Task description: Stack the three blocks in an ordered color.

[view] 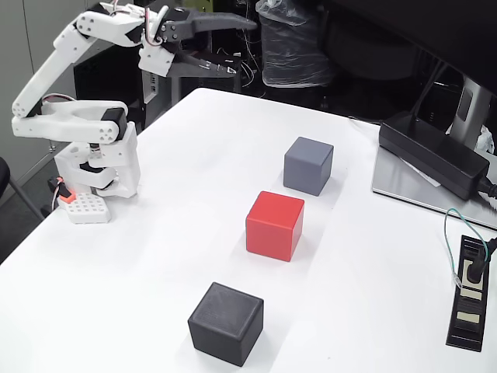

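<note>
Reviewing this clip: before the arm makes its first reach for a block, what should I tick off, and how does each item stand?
1. Gripper open, holding nothing: ok.
2. Red block, blue-grey block and black block all apart on the table, none stacked: ok.
3. Each block upright, top free: ok.
4. Power brick away from the blocks: ok.
5. Black block within reach: cannot tell.

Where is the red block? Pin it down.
In the fixed view the red block sits mid-table, between the blue-grey block behind it and the black block in front, touching neither.

White arm (70,70), black tool (237,47)
</note>
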